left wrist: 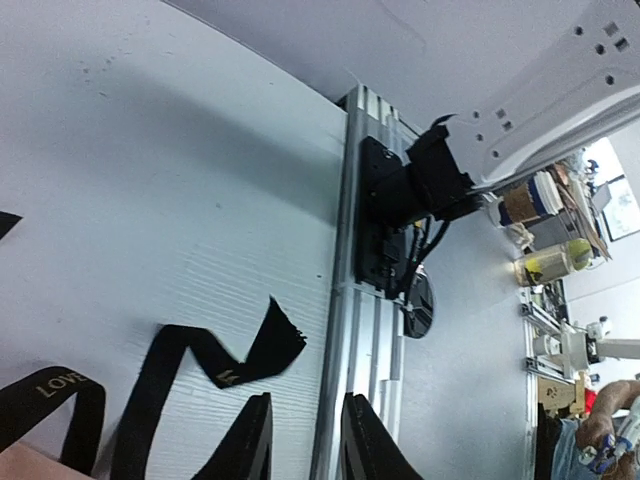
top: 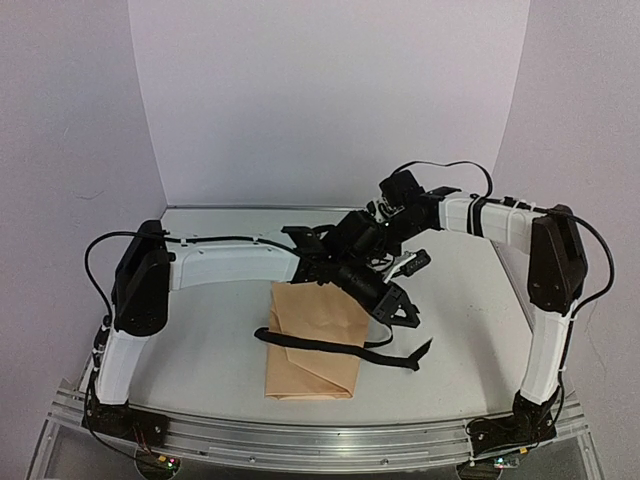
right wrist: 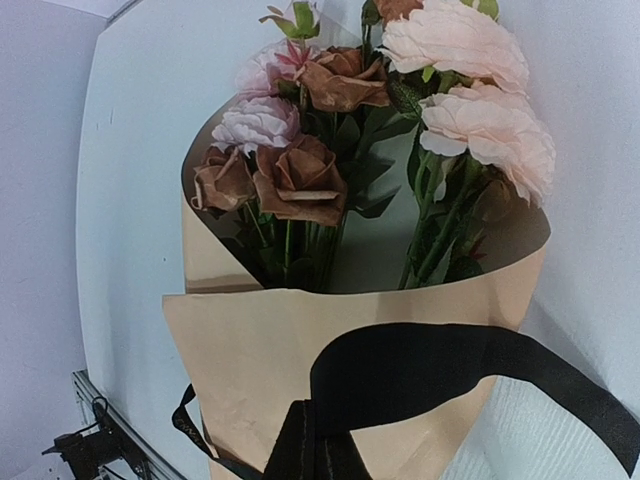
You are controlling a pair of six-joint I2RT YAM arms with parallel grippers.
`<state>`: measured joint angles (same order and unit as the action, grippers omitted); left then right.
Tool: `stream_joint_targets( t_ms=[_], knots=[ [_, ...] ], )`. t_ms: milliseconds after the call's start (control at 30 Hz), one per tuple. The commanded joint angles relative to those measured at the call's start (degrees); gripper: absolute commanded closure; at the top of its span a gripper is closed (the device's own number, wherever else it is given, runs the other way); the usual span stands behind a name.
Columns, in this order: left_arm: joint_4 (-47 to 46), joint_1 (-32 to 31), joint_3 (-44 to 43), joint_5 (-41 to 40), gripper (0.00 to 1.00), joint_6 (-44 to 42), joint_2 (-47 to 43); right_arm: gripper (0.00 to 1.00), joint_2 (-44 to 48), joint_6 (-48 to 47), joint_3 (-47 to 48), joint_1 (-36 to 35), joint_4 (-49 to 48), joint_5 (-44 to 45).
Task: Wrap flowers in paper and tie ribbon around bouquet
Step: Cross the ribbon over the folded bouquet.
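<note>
right wrist view shows the bouquet (right wrist: 330, 400) from close. the paper (right wrist: 250, 370) is already folded as a cone around the flowers (right wrist: 300, 180), and the cream, pink and brown blooms stand out of its wide end. the ribbon (right wrist: 430, 375) makes a black arch over the front of the bouquet. one part of it goes down into the right fingers (right wrist: 315, 455), which are closed flat on it.

in the top external view the bouquet lies on the surface (top: 200, 340) with its wide end away from the arm bases. both arms crowd over that end, so the blooms are hidden there. the ribbon crosses the middle of the bouquet, and one end lies free on the surface just beside the bouquet, on its right side. the left fingers (left wrist: 305, 440) stand a little apart, a narrow gap with nothing between them. they point toward this free cut end (left wrist: 265, 345), near it but not touching.

i judge that the wrapping is done and the tying is the step in hand; no knot is visible yet. the next move, i think, asks the left fingers to take the free end low near the surface while the right fingers hold their part tight. then the two parts can cross over the bouquet without pulling the paper open.
</note>
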<state>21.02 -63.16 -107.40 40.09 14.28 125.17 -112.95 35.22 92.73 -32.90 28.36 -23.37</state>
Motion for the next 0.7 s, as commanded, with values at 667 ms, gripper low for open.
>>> stream_joint_targets(
  t_ms=[667],
  knots=[
    [-4.83, 17.52, 56.98, -19.3, 0.47, 13.8, -44.92, 1.0, 13.71, -7.71, -8.03, -9.87, -6.39, 4.24]
  ],
)
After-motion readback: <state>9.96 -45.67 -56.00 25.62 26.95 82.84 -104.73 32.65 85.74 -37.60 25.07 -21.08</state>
